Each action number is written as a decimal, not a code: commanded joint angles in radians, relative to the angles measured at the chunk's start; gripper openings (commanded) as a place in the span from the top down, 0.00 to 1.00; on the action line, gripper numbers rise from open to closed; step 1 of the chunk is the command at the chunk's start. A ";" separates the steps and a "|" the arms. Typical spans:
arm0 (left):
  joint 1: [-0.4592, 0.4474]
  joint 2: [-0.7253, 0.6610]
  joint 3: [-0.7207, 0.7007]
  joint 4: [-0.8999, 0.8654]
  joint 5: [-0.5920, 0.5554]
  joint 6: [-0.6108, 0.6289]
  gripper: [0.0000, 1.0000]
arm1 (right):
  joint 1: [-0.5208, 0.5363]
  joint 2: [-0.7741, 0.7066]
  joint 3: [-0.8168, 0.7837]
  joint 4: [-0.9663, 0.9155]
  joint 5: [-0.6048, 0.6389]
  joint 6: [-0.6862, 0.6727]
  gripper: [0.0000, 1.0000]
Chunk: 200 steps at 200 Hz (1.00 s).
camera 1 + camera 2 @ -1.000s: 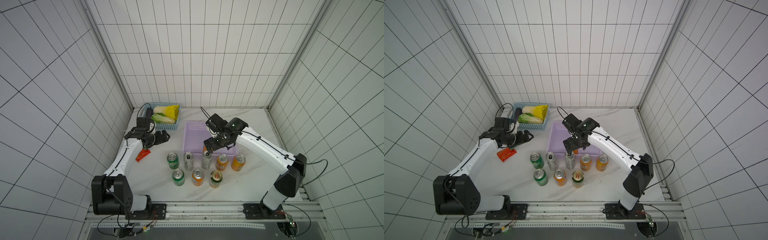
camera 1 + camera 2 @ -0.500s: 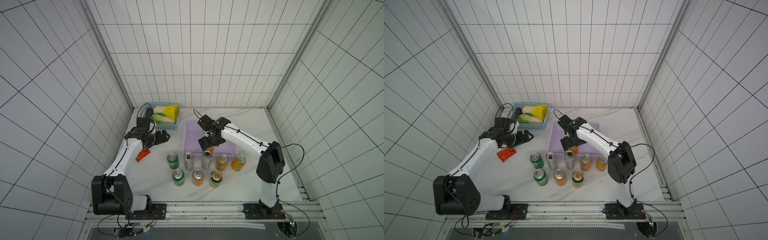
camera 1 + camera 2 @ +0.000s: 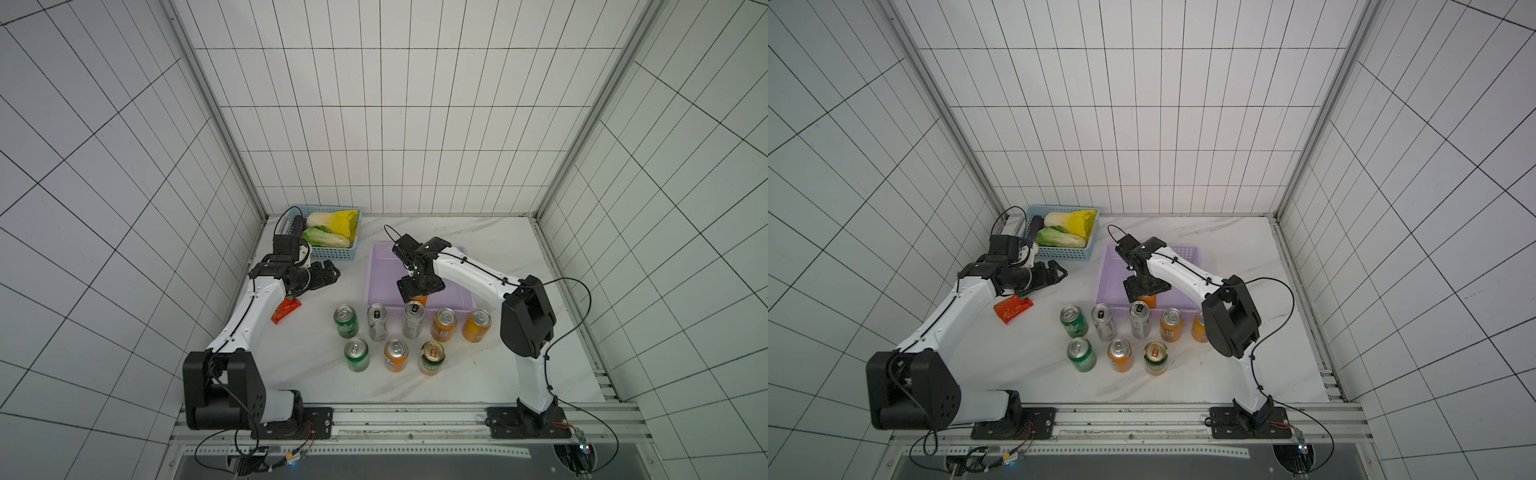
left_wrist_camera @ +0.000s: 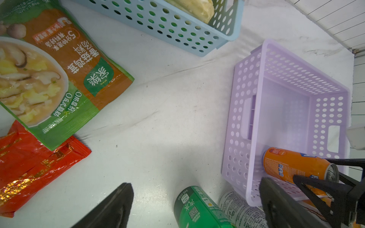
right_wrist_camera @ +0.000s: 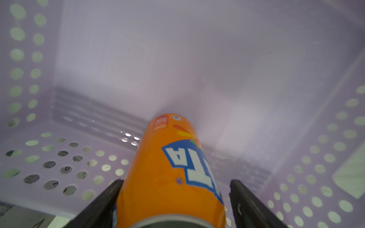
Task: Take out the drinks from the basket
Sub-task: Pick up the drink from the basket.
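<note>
The lilac basket (image 3: 376, 257) (image 3: 1108, 266) holds one orange can (image 3: 419, 298) (image 5: 169, 167), standing upright by its near wall. My right gripper (image 3: 419, 286) (image 5: 175, 181) reaches down into the basket with its jaws astride this can. One finger (image 5: 110, 193) lies against the can and the other finger (image 5: 243, 195) stands a little off it, so the gripper is open. Several more drinks stand in two rows on the table before the basket, among them a green can (image 3: 345, 321) and a silver can (image 3: 377, 322). Left of the basket, my left gripper (image 3: 332, 274) (image 4: 196, 182) hovers open and empty.
A light blue basket (image 3: 332, 251) with cabbages sits at the back left. A red packet (image 3: 286, 309) lies beside my left arm, and a green snack packet (image 4: 59, 75) lies next to it. The side walls stand close to the table's edges.
My right gripper has moved from above the row of cans back into the basket, has come down around the orange can, and its jaws have narrowed. The left arm has not moved.
</note>
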 commanded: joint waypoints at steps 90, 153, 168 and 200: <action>0.005 -0.005 -0.001 0.005 0.002 0.011 0.02 | -0.007 0.004 -0.029 0.019 -0.010 0.029 0.27; 0.005 -0.003 -0.001 0.004 0.001 0.011 0.02 | -0.014 -0.073 -0.005 -0.003 0.027 0.009 0.29; 0.005 -0.003 -0.001 0.004 0.002 0.011 0.02 | -0.020 -0.088 0.004 -0.017 0.027 0.001 0.29; 0.005 -0.004 -0.002 0.003 0.002 0.011 0.02 | -0.035 -0.114 0.021 -0.044 0.003 -0.025 0.29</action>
